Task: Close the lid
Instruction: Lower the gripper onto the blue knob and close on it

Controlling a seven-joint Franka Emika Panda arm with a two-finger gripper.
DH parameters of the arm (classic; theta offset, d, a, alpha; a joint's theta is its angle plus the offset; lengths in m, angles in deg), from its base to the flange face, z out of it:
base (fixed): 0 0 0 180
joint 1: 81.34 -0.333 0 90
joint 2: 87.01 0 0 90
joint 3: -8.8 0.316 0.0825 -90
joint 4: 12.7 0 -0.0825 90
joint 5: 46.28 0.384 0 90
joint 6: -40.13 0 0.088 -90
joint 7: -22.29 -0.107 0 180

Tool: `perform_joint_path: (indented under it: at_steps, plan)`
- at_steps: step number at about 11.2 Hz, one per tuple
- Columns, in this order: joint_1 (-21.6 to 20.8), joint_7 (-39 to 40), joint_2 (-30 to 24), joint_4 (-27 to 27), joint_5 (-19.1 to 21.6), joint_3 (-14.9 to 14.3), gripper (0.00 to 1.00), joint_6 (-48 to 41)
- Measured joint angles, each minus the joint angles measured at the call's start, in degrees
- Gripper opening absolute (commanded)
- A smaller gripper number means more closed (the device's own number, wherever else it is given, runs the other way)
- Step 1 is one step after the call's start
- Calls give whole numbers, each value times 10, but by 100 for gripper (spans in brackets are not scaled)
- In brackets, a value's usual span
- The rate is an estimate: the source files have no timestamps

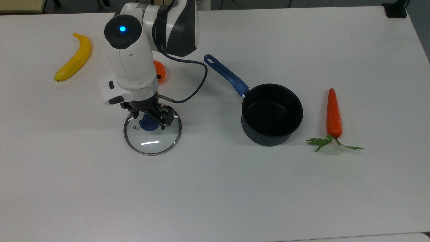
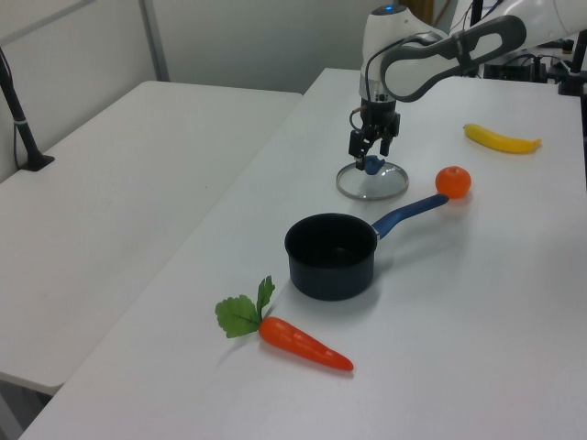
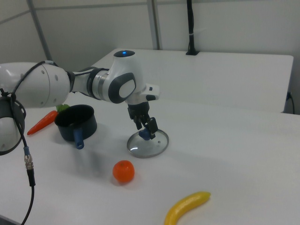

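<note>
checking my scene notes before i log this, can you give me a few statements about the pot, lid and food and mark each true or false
1. The lid is on the pot. False: it lies flat on the table, apart from the open, empty pot.
2. The hand is at the lid's blue knob, fingers open either side of it. True.
3. The carrot lies inside the pot. False: it lies on the table, on the top view's right of the pot.
4. The banana lies near the top view's left edge. True.
5. The orange sits by the end of the pot's handle. True.
</note>
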Motion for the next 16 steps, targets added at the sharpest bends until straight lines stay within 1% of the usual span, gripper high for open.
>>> perform_joint_path:
  at_steps: [1, 2, 3, 4, 5, 6, 10, 12, 13, 16]
  plan:
    - [0, 4, 2, 0, -1, 0, 82, 0]
    - [1, 12, 3, 0, -1, 0, 76, 0]
    - [2, 16, 4, 0, -2, 0, 64, 0]
    - [2, 19, 4, 0, -2, 0, 56, 0]
    - [2, 19, 4, 1, -1, 0, 48, 0]
    - [2, 19, 4, 1, -1, 0, 45, 0]
    - [2, -14, 4, -1, -1, 0, 43, 0]
    - [2, -19, -6, -13, -1, 0, 43, 0]
    - [2, -21, -21, -17, -1, 0, 43, -2]
    - [3, -28, -77, -22, 1, -2, 43, -48]
